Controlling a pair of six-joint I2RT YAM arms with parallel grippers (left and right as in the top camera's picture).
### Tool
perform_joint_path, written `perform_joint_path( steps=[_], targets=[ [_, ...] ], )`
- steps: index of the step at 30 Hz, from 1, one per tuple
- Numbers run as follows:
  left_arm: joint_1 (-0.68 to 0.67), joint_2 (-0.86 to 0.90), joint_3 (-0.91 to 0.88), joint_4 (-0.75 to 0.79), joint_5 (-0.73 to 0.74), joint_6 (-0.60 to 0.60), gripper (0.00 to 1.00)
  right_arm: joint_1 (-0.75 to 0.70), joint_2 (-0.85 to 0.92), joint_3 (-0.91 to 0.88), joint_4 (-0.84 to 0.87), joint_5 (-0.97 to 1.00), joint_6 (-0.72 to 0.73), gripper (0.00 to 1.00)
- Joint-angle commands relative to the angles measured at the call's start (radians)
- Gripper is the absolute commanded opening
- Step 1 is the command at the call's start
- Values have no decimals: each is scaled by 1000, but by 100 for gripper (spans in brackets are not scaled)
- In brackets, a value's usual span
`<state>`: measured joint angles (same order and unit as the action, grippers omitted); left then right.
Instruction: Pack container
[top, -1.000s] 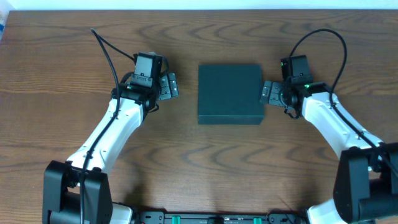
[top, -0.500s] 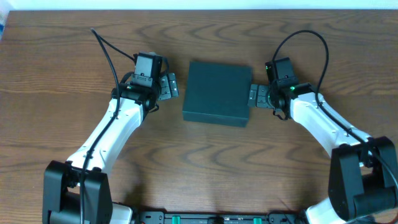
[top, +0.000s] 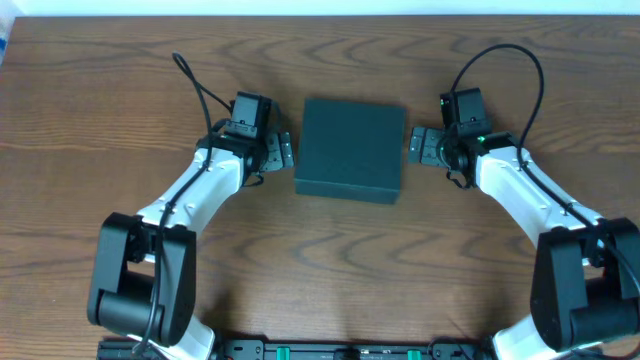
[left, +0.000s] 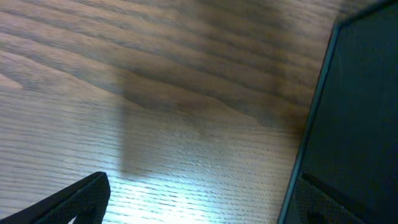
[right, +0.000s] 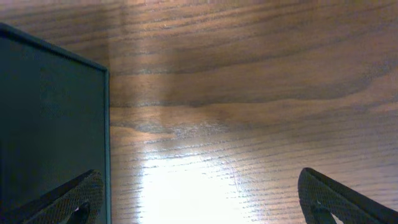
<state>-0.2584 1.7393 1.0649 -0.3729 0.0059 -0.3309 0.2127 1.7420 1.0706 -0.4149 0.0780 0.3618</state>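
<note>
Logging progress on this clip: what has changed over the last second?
The right tool pushed the container leftward, turning it slightly, then backed off a little. The left tool moved right, up to the container's left edge. The container stayed closed.

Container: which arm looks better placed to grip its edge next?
Left, narrowly. The left gripper sits open right at the edge of the container; the right gripper, also open, shows a slight gap overhead.

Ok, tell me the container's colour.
Dark teal-green, plain matte container; clearest in the overhead view.
</note>
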Motion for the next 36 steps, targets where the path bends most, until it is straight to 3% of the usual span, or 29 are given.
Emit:
perform_joint_path(
  steps=[1, 20, 25, 36],
  targets=[
    [-15, 0, -7, -18, 22, 16, 95, -5, 9, 1, 17, 4, -11, 99],
    [-81, 0, -7, -91, 5, -51, 95, -5, 9, 1, 56, 5, -11, 99],
    [-80, -2, -6, -90, -100, -51, 95, -5, 3, 1, 52, 5, -11, 99],
    [-69, -216, -6, -113, -181, 32, 95, -1, -283, 3, -77, 73, -79, 99]
  ],
)
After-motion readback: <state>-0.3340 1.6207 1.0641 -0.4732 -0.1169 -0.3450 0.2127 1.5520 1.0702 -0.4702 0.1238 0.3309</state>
